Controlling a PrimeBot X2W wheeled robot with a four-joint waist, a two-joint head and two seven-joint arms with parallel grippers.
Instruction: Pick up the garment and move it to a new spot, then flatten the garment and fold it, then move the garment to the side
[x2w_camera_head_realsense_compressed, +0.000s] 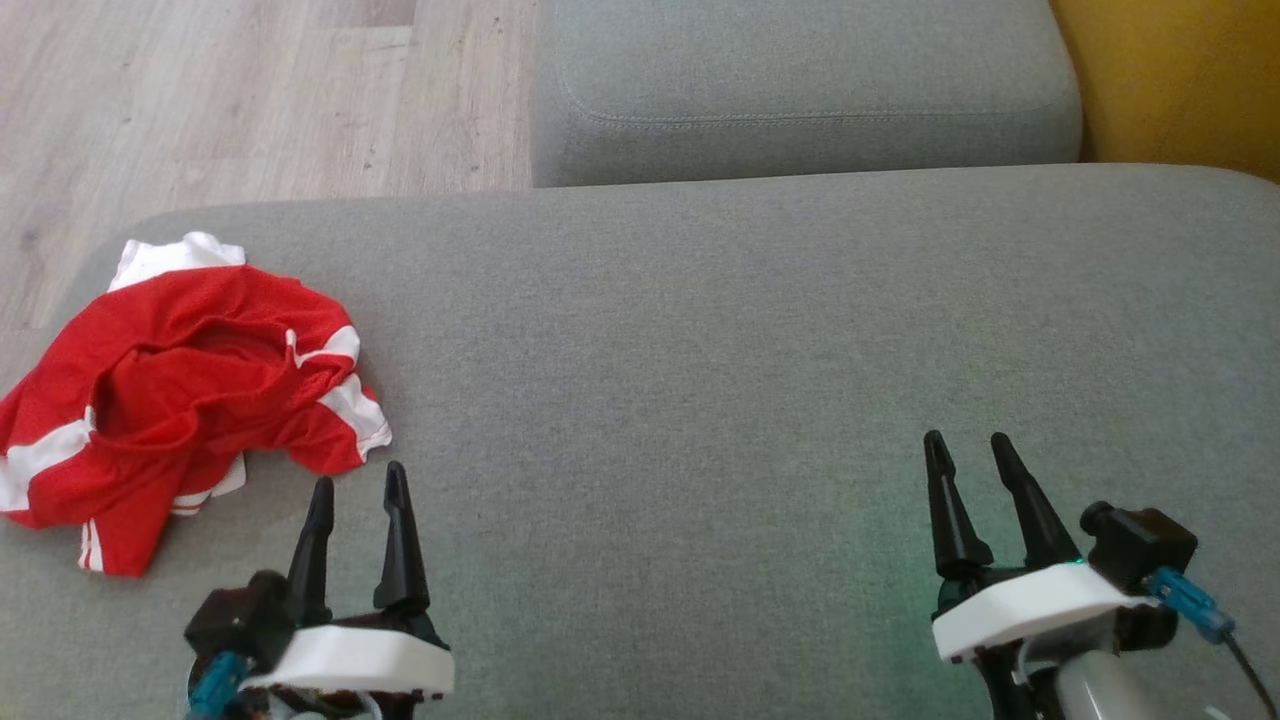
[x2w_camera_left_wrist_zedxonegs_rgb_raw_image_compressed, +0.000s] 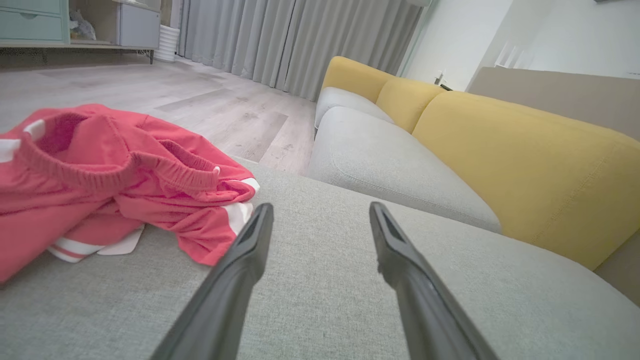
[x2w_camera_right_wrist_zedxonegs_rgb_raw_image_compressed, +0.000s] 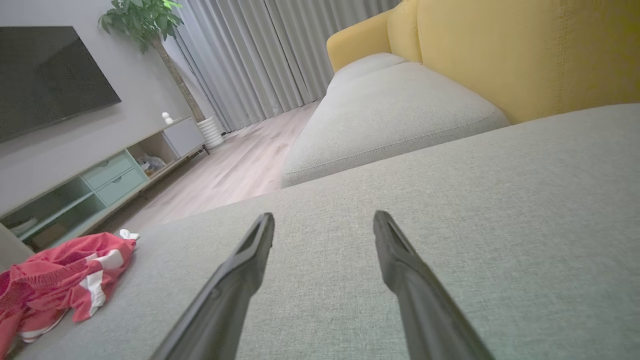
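Left hand (x2w_camera_head_realsense_compressed: 358, 477): low over the grey sofa seat (x2w_camera_head_realsense_compressed: 760, 330), 2 fingers spread, holding nothing.
Right hand (x2w_camera_head_realsense_compressed: 966, 438): low too, fingers spread, holding nothing.
Garment (x2w_camera_head_realsense_compressed: 190, 390): red, crumpled, just ahead and left of the left hand.

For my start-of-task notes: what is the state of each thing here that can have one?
garment: crumpled in a heap on the grey cushion, not held
left gripper: open, empty, near the garment
right gripper: open, empty, over bare cushion
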